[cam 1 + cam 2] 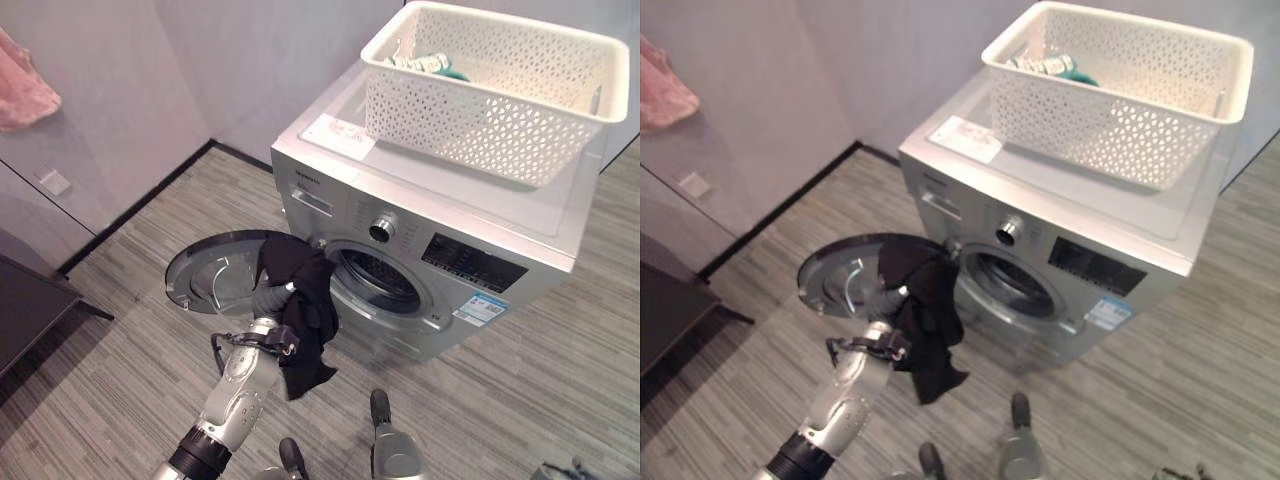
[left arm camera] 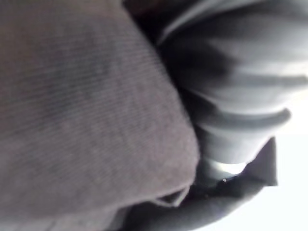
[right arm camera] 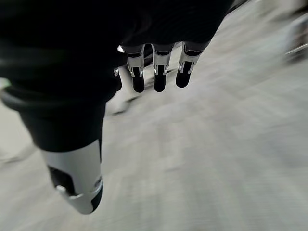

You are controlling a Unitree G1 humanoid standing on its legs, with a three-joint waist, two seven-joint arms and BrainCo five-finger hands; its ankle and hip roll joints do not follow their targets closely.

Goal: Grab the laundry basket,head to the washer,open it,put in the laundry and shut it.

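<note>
At the far left a pink cloth (image 1: 25, 85) hangs against the grey wall, and a dark piece of furniture (image 1: 30, 310) sits low by the wall on the striped wood-look floor (image 1: 130, 300). Moving right, the washer door (image 1: 215, 275) stands swung fully open to the left of the drum opening, its inner face turned up toward the head camera. Just in front of it the left hand (image 1: 272, 297) is raised toward the opening with a black garment (image 1: 305, 315) draped over it; the cloth hangs down from the hand in a long fold, and its upper edge lies by the left rim of the porthole. The fingers are buried under the fabric, so I cannot tell whether they are curled on it or straight; the left wrist view gives close grey-black cloth and the ribbed cover. Further right, the silver washer (image 1: 470, 265) stands with its round drum opening (image 1: 378, 280) dark and uncovered, a control knob above it. On the washer's top sits the white lattice laundry basket (image 1: 470, 120), with a teal and white piece of laundry (image 1: 425, 65) lying in its far left corner. The right hand (image 3: 159, 72) shows in its own wrist view, low over the floor, its fingers hanging straight and relaxed, holding nothing.
</note>
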